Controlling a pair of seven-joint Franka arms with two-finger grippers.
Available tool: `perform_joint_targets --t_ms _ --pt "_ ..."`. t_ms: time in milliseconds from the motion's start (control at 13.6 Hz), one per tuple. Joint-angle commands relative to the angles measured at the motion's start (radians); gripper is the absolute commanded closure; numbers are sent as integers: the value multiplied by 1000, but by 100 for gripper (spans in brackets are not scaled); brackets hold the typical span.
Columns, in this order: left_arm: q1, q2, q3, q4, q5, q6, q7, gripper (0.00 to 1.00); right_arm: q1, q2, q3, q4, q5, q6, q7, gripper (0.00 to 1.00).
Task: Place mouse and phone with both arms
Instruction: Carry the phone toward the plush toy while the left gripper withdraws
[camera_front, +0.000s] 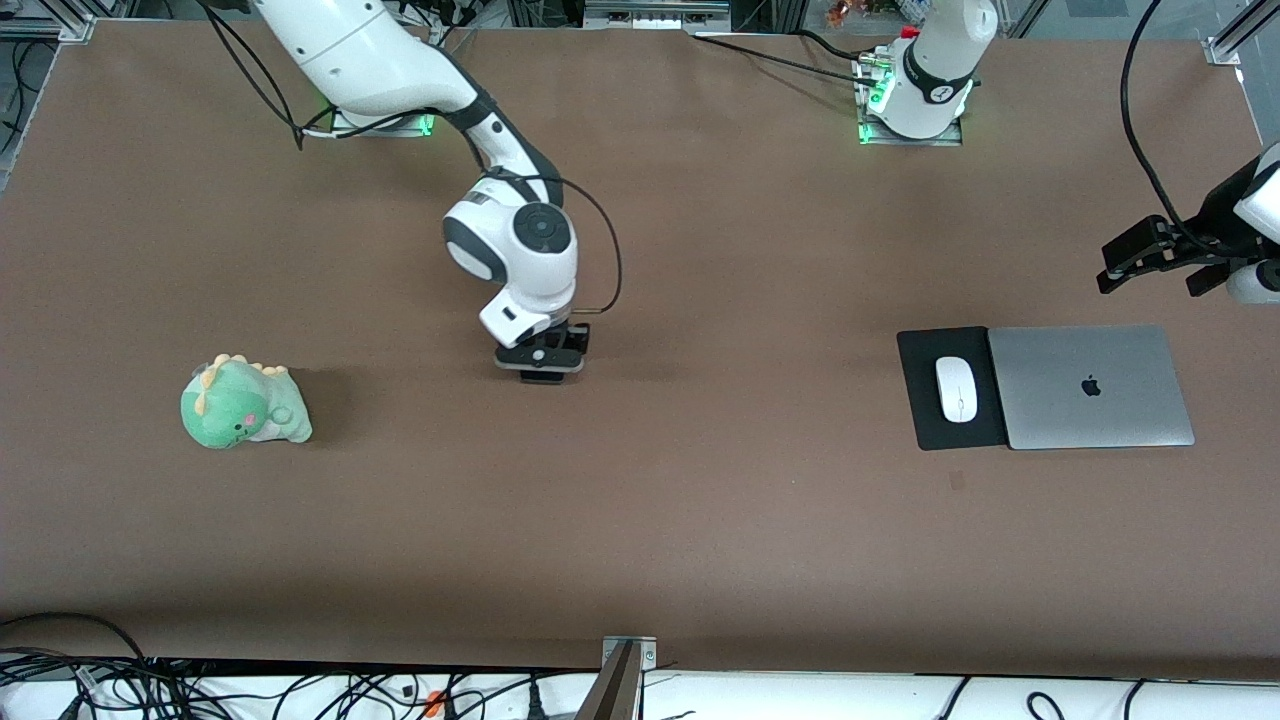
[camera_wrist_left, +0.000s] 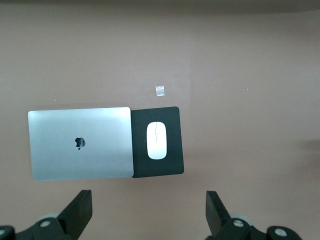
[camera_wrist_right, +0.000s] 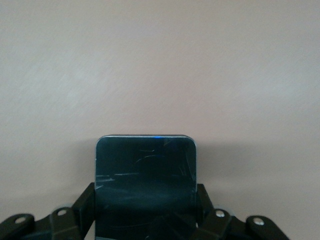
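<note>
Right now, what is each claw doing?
Left claw: open, empty, over the small white oval mouse.
Right claw: closed on the flat black phone, at mid-table.

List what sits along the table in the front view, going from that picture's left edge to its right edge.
plush dinosaur → right hand shut on the phone → black mat → mouse on the mat → closed laptop → left hand, open, up by the table's edge.
</note>
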Motion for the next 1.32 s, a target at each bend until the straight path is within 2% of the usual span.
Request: perform_joint_targets --t_ms 0,147,440,806,1099,1246 --pt "4 13 1 33 -24 -25 23 0 -82 -90 10 -18 111 -76 -229 100" --pt "4 13 -2 33 -24 -25 20 0 -142 -153 7 -34 196 -145 -383 100" --pt "4 13 -1 33 -24 -25 25 0 -283 -244 7 -144 213 -125 -527 100" --pt "17 13 2 36 -33 -25 25 0 -456 -312 4 -377 213 140 -662 100" --pt "17 13 2 36 -30 -25 25 0 -495 -292 4 -460 213 324 -661 100" --pt "17 13 2 36 -30 -25 25 0 -496 -241 1 -466 213 402 -663 100"
